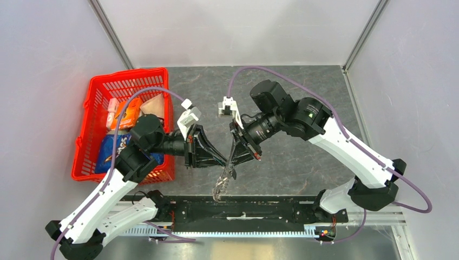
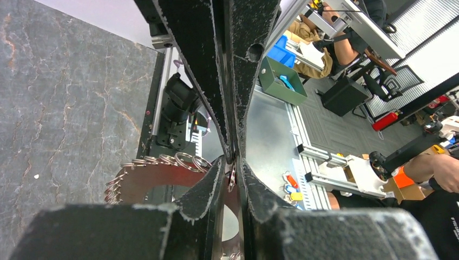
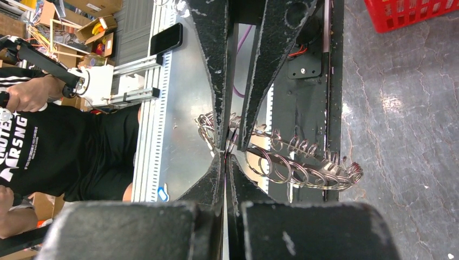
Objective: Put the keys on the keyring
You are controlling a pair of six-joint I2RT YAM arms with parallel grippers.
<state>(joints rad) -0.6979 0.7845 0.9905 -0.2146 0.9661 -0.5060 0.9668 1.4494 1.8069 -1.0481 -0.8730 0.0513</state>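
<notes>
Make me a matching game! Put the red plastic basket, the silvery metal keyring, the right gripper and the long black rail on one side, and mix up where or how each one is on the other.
Things
1. red plastic basket
2. silvery metal keyring
3. right gripper
4. long black rail

Places or states
A. shut
B. along the near edge of the grey marbled table
C. on the table's left side
D. hanging in the air

Pairs: 1-C, 2-D, 3-A, 4-B
</notes>
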